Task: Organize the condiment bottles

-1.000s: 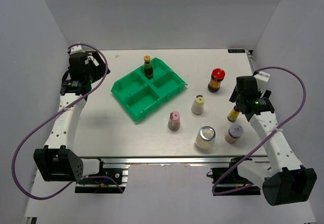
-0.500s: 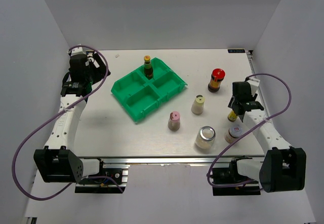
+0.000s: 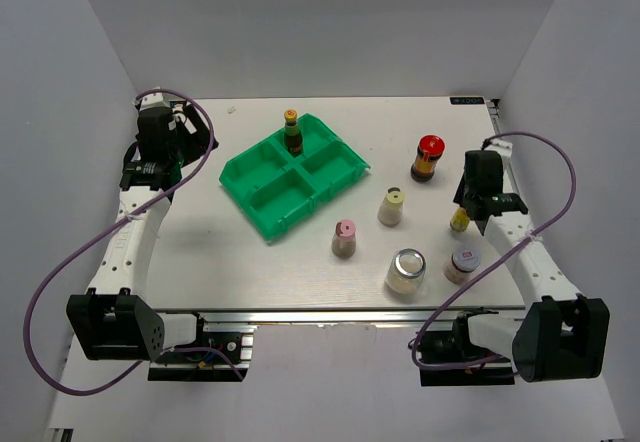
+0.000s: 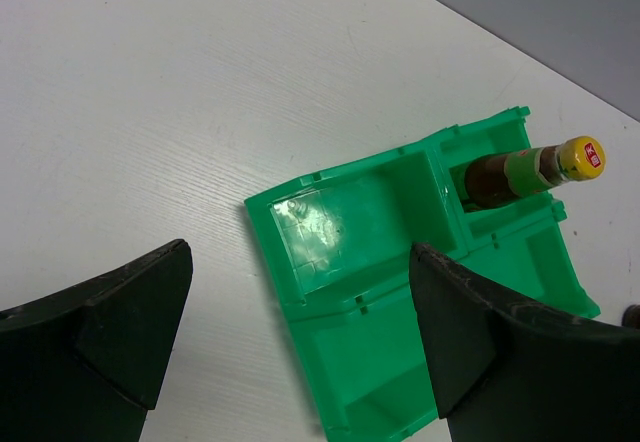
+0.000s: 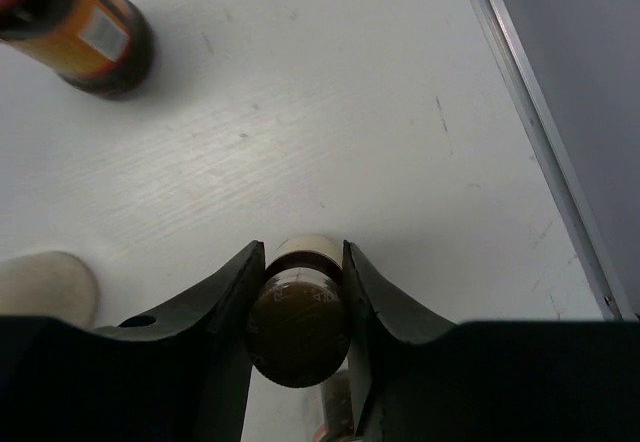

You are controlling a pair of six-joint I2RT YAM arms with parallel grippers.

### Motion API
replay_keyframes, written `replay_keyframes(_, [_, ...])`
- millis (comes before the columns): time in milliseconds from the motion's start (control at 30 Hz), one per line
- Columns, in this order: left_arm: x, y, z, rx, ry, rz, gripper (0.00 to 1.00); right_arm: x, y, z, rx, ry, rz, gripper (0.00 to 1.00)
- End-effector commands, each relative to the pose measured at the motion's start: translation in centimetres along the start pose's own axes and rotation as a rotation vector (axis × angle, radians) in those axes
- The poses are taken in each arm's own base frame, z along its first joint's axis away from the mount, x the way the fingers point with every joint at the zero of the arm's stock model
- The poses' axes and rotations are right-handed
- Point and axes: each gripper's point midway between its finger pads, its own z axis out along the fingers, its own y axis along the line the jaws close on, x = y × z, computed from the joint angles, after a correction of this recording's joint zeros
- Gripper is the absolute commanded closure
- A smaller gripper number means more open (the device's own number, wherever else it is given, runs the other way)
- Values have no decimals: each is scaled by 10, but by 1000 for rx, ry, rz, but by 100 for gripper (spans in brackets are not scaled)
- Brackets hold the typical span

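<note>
Seven small containers are in view. The first sauce bottle (image 3: 292, 132), slim and dark with a yellow cap, stands upright in the far compartment of the green tray (image 3: 262, 174). The second sauce bottle (image 3: 461, 222), with a yellow body, is on the right side of the table (image 3: 220, 252). The right gripper (image 5: 298, 292) is clamped on its neck, with one finger pressed to each side just under the cap. Whether its base rests on the table cannot be told. The left gripper (image 4: 300, 262) hangs with its jaws spread wide and nothing between them, above the tray's left corner. A dark jar with a red cap (image 3: 427, 158) stands behind the held bottle. A grey-lidded jar (image 3: 463, 263) with a red label stands just in front of it. Toward the middle are a white shaker with a yellow lid (image 3: 392, 206), a white shaker with a pink lid (image 3: 344, 238) and a clear jar with a silver lid (image 3: 405, 271), all upright and apart from one another. The table is pale with a faint wood grain, and plain white walls close it in on the left, far and right sides. A metal rail (image 5: 540, 132) runs along the right edge, near the held bottle. The tray sits turned at an angle, left of centre. The widest bare stretch lies between the tray and the near left corner. The loose containers crowd the right half, leaving only narrow gaps around the right gripper.
</note>
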Motion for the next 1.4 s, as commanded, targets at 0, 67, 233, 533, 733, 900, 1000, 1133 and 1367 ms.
replay_keyframes(0, [-11, 0, -5, -5, -42, -13, 2, -92, 36, -45, -207, -245, 40, 100])
replay_keyframes(67, [-15, 3, -6, -26, -56, -17, 2, -125, 66, -72, -326, -343, 19, 100])
replay_keyframes(233, [-18, 1, -7, -17, -69, -13, 2, -164, 151, -105, -519, -429, -105, 100])
replay_keyframes(533, [-19, 5, -2, -51, -57, -10, 2, -238, 280, -92, -728, -522, -111, 100])
replay_keyframes(733, [-22, 5, -3, -56, -61, -6, 2, -259, 376, -83, -858, -578, -145, 100])
replay_keyframes(900, [-22, 9, -7, -60, -79, 4, 2, -256, 415, -66, -871, -603, -144, 100])
replay_keyframes(1000, [-22, 13, -8, -81, -77, 6, 2, -233, 431, -50, -876, -582, -170, 100])
replay_keyframes(1133, [-23, 11, -8, -71, -84, 2, 2, -200, 455, -39, -896, -537, -232, 100])
replay_keyframes(1367, [-21, 12, -7, -78, -76, 3, 2, -159, 473, -8, -813, -499, -277, 100])
